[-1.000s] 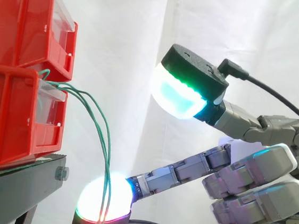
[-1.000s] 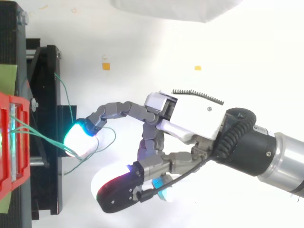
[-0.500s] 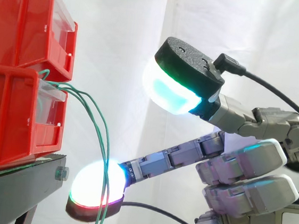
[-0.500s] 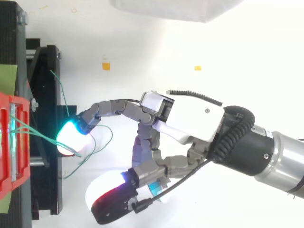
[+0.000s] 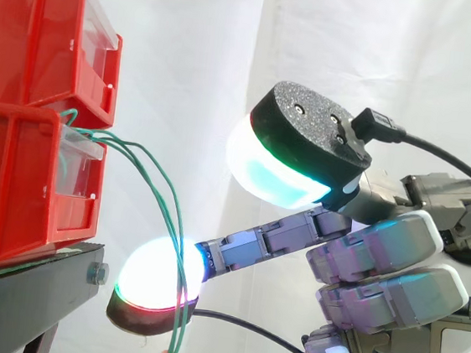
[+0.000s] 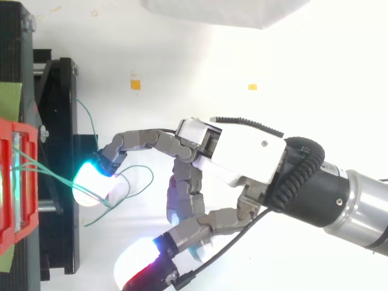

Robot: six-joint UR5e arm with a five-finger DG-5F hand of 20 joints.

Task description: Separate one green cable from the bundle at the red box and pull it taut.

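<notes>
Thin green cables (image 5: 170, 212) come out of the lower red bin (image 5: 24, 180) and droop down past the black stand (image 5: 20, 297). My hand (image 6: 242, 157) reaches in from the right. One straight finger lays its glowing white pad (image 5: 156, 286) against the hanging cables, which run across the front of the pad. In the top view the cables (image 6: 54, 176) stretch from the red bin (image 6: 9, 182) over that pad (image 6: 91, 185), and one strand loops beyond it. The thumb pad (image 5: 283, 160) stands high and well apart from the finger. The other fingers are folded and hold nothing.
A second red bin (image 5: 32, 29) sits on top of the lower one. The black stand (image 6: 57, 91) runs along the left side in the top view. A white curtain hangs behind, and two small orange marks (image 6: 135, 84) lie on the white floor.
The straight finger's pad has moved a little up and closer to the bins, while the cables have shifted away from them. The thumb has moved a little closer to the finger.
</notes>
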